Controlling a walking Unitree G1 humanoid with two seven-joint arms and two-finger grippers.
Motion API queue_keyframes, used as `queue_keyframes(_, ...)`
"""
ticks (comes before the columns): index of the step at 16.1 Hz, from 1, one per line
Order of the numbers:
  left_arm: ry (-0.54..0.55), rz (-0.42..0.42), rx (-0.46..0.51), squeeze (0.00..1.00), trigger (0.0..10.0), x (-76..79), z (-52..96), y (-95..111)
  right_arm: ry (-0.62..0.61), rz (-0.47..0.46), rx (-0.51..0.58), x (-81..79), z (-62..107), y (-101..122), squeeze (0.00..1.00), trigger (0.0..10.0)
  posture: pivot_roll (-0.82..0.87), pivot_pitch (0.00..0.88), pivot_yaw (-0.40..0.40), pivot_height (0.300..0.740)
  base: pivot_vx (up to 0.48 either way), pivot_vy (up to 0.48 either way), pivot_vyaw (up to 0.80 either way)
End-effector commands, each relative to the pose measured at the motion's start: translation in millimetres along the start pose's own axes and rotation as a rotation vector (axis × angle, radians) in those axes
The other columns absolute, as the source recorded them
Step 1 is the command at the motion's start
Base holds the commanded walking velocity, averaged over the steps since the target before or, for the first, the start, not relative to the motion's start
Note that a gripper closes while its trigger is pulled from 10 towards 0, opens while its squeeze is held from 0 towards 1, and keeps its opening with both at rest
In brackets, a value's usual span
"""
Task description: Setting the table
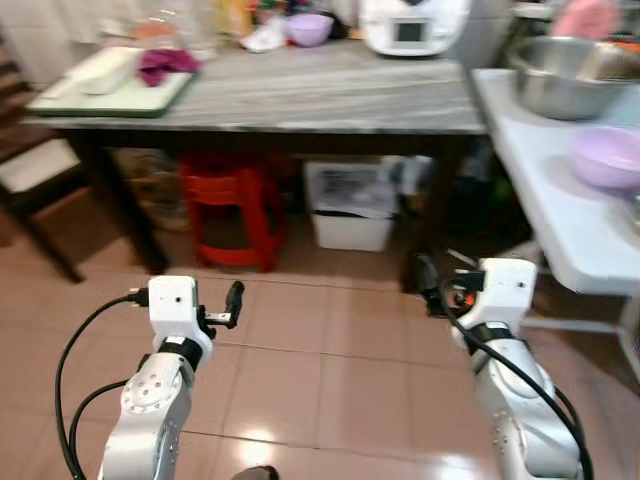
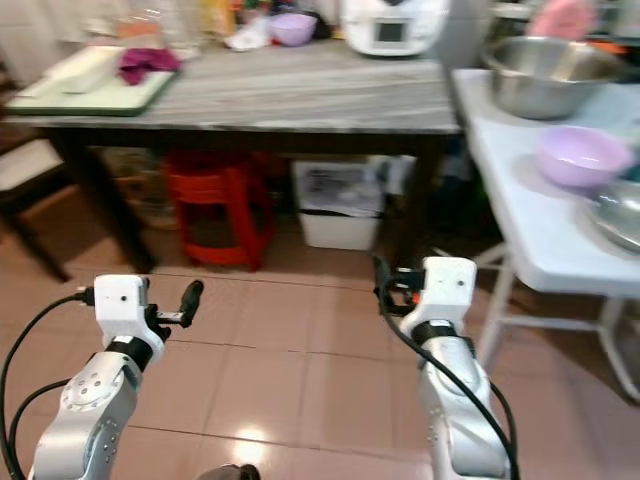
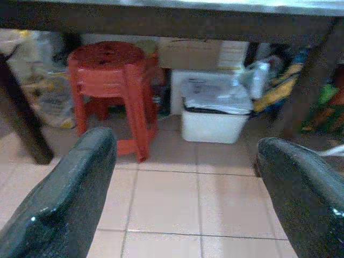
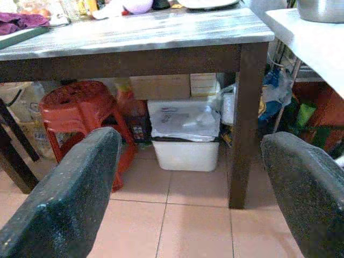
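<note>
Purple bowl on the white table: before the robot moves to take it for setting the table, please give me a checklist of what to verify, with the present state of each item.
1. Left gripper empty and open: ok; the left wrist view shows its fingers wide apart.
2. Right gripper empty and open: ok, the same in the right wrist view.
3. Purple bowl located: ok, upright on the white table, near its left edge.
4. Bowl within reach: not ok; both grippers hang over the tiled floor.
5. Neighbours clear of the bowl: cannot tell; a steel bowl stands behind it, and another metal dish sits close beside it.
</note>
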State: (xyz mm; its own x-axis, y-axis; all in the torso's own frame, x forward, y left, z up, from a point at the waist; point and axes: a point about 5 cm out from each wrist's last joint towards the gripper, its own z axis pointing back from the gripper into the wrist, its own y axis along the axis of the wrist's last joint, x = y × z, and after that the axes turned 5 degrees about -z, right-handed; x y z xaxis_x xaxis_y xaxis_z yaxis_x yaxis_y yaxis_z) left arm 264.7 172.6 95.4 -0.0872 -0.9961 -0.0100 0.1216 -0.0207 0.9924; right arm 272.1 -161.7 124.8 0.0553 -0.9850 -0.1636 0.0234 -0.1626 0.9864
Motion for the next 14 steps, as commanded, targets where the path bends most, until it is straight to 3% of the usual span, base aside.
queue_keyframes(1, -0.024, -0.001, 0.026, 0.00, 10.0, -0.8, -1.1, 5.3, 0.014, 0.001, 0.015, -2.2, -1.4, 5.0, 0.00, 10.0, -0.12, 0.088, 0.054, 0.740, 0.000, 0.000, 0.00)
queue_keyframes(4, -0.029, 0.000, 0.035, 0.00, 10.0, 1.2, -1.4, 6.1, 0.016, 0.002, 0.016, -1.7, -2.3, 5.7, 0.00, 10.0, -0.12, 0.088, 0.054, 0.740, 0.000, 0.000, 0.00)
queue_keyframes(14, -0.049, 0.001, 0.029, 0.00, 10.0, 2.5, -1.0, 5.4, 0.014, -0.004, 0.018, -4.1, -0.3, 5.2, 0.00, 10.0, -0.12, 0.096, 0.065, 0.740, 0.000, -0.316, 0.00)
